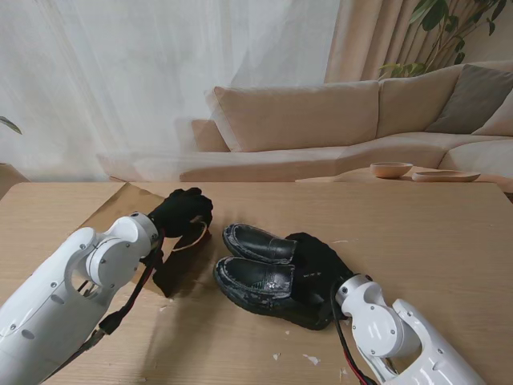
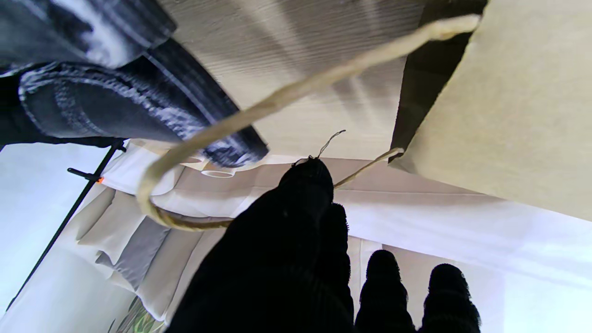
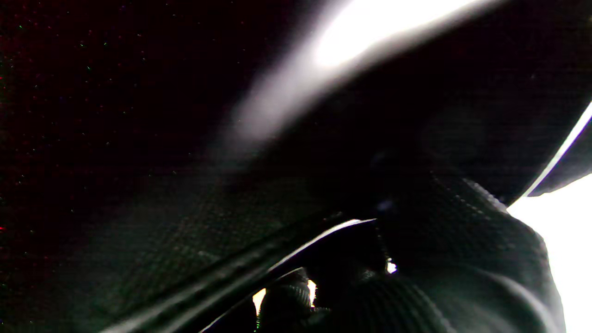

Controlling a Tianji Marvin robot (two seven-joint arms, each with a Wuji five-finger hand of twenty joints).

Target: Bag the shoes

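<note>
With the left hand (image 1: 183, 211) closed on the paper bag (image 1: 128, 210)'s handle just beside the shoes (image 1: 260, 265) and the right hand (image 1: 321, 269) clamped over their heels, the flat bag mouth could snag the toes.

Glossy black shoes (image 1: 258, 265), brown paper bag (image 1: 128, 207), black-gloved left hand (image 1: 183, 211).

Surface: a light wooden table (image 1: 449, 241), seen from the stand's view.
Shoes: a pair of black shoes (image 1: 258, 263) is laid side by side near the middle.
Bag: a brown paper bag (image 1: 128, 207) is spread flat to the left of the shoes, its mouth turned toward them.
Scraps: small white bits (image 1: 311, 359) are scattered on the near edge.
</note>
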